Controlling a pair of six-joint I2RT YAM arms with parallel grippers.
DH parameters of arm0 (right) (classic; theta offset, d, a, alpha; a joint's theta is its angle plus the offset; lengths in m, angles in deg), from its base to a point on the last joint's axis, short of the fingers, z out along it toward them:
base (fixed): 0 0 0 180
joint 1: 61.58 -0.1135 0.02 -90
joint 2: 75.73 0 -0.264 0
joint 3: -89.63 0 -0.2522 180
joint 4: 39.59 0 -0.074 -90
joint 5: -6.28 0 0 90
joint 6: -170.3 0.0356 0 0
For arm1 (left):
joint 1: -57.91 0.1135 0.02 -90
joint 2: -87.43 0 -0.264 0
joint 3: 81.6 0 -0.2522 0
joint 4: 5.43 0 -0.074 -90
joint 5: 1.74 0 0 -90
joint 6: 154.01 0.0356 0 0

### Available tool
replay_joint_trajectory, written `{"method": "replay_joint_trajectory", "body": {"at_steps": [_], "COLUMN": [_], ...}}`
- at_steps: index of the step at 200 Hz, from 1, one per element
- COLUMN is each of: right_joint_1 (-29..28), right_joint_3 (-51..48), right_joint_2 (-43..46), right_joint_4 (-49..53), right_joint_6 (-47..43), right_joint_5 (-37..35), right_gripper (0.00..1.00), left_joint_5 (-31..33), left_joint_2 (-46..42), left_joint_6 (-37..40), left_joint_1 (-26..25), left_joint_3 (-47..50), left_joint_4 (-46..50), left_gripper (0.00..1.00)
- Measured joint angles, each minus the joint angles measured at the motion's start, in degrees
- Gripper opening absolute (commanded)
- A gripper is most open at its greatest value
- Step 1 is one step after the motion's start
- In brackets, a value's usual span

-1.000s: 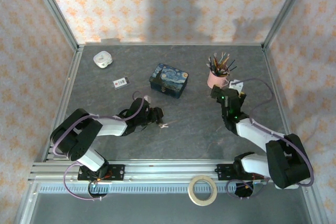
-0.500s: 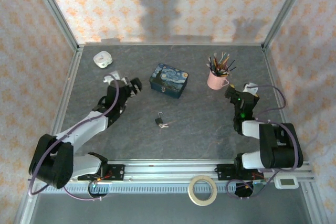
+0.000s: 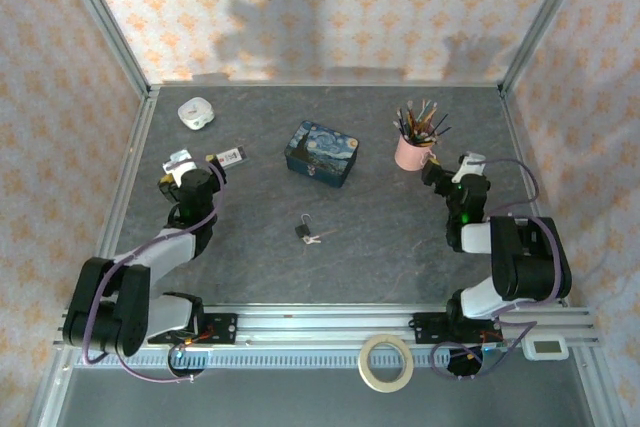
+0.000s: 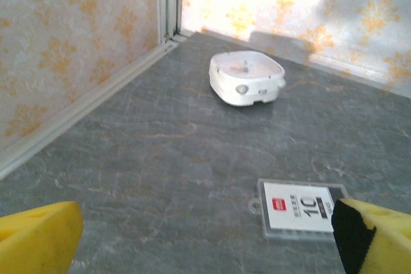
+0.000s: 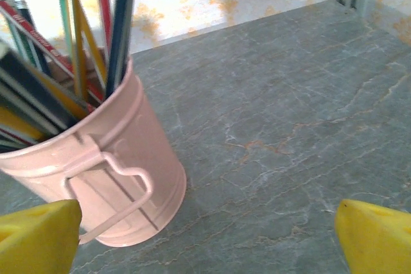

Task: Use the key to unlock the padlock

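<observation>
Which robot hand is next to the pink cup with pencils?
The right gripper, beside the pink cup; the left gripper is across the table by the white tag.

I can see two robot arms, the left arm (image 3: 150, 252) and the right arm (image 3: 500, 247). Both are made of chunky black and white parts. A thin purple cable (image 3: 120, 367) loops along each one. A tiny green light (image 3: 465, 215) glows on the right arm. The fingers (image 4: 38, 239) are bright yellow.
</observation>
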Motion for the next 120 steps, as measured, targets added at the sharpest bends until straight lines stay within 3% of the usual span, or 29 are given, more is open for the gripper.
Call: {"method": "replay_joint_trajectory", "body": {"at_steps": [37,58,86,120], "right_joint_1": [-0.42,-0.96,-2.71,-2.89], "right_joint_3": [-7.72,-8.15,-7.1,-6.99], "right_joint_2": [-0.61,-0.92,-0.94,-0.94], "right_joint_4": [-11.52,-12.11,-12.46,-12.55], "right_joint_6": [0.15,0.22,0.09,-0.02], "right_joint_5": [-2.32,-4.26,-6.71,-8.07], "right_gripper": [1.0,1.0,1.0,1.0], "left_joint_5": [0.11,-0.98,-4.94,-7.48], "left_joint_2": [6.84,9.05,14.64,16.52], "left_joint_6": [2.99,5.29,7.63,8.87], "left_joint_1": [1.51,1.88,3.17,3.63], "left_joint_3": [4.46,5.42,9.49,11.21], "left_joint_4": [-12.94,-17.7,-32.5,-36.87], "left_gripper": [0.99,0.99,0.99,0.99]}}
